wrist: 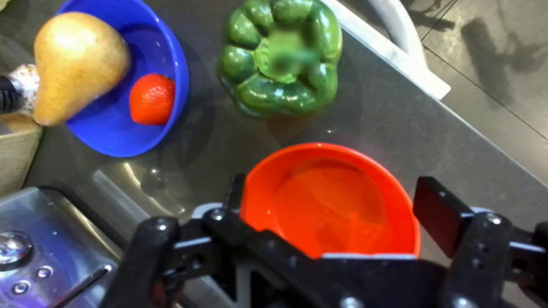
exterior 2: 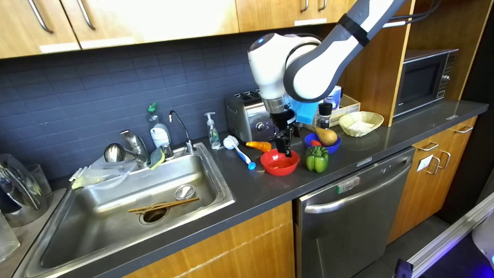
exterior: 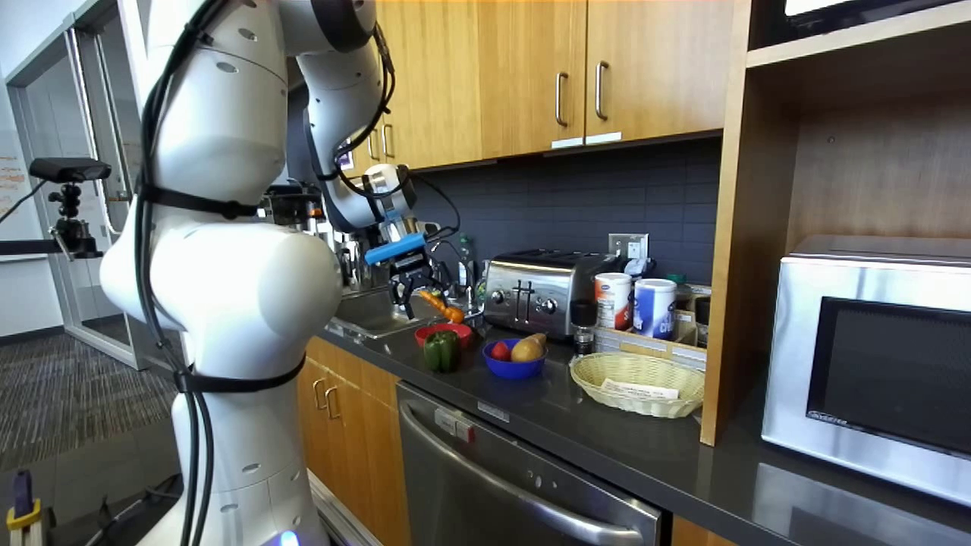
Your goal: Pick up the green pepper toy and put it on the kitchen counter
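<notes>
The green pepper toy (exterior: 442, 351) sits upright on the dark kitchen counter (exterior: 550, 413), close beside the red bowl (exterior: 464, 331). In an exterior view the pepper (exterior 2: 317, 158) stands between the red bowl (exterior 2: 279, 163) and the dishwasher side of the counter (exterior 2: 251, 187). In the wrist view the pepper (wrist: 244, 64) lies beyond the fingertips, near the counter edge, its stem area blurred. My gripper (wrist: 332, 196) is open with nothing held, its fingers on either side of the red bowl as seen from above. In both exterior views the gripper (exterior: 406, 299) (exterior 2: 283, 144) hangs over the red bowl.
A blue bowl (wrist: 124, 139) with a pear (wrist: 77, 64) and a red fruit (wrist: 153, 99) stands beside the pepper. The toaster (exterior 2: 247, 119), an orange carrot (exterior 2: 259, 146), a brush (exterior 2: 241, 153), the sink (exterior 2: 222, 173) and a wicker basket (exterior 2: 376, 117) are nearby.
</notes>
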Tool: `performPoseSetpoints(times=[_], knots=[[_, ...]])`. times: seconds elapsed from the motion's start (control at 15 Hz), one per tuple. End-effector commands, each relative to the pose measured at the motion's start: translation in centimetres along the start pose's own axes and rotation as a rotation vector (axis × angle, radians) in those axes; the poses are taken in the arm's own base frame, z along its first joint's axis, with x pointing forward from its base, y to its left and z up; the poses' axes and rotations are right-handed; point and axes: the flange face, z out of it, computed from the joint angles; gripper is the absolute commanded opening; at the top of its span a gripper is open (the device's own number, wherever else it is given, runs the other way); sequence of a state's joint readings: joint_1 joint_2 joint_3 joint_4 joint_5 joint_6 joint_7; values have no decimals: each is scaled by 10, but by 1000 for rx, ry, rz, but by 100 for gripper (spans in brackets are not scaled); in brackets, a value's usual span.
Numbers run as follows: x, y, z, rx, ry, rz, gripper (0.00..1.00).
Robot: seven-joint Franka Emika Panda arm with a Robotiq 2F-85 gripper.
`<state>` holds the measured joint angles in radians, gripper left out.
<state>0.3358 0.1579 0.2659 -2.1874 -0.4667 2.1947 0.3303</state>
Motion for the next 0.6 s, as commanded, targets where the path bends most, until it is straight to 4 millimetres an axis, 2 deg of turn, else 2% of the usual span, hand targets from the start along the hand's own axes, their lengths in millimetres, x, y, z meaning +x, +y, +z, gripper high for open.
performPoseSetpoints(times=[0.0,0.53], knots=[[26,-13,1,-21,-4,-57,100],[62,-26,-1,-66,-6,-155,100]])
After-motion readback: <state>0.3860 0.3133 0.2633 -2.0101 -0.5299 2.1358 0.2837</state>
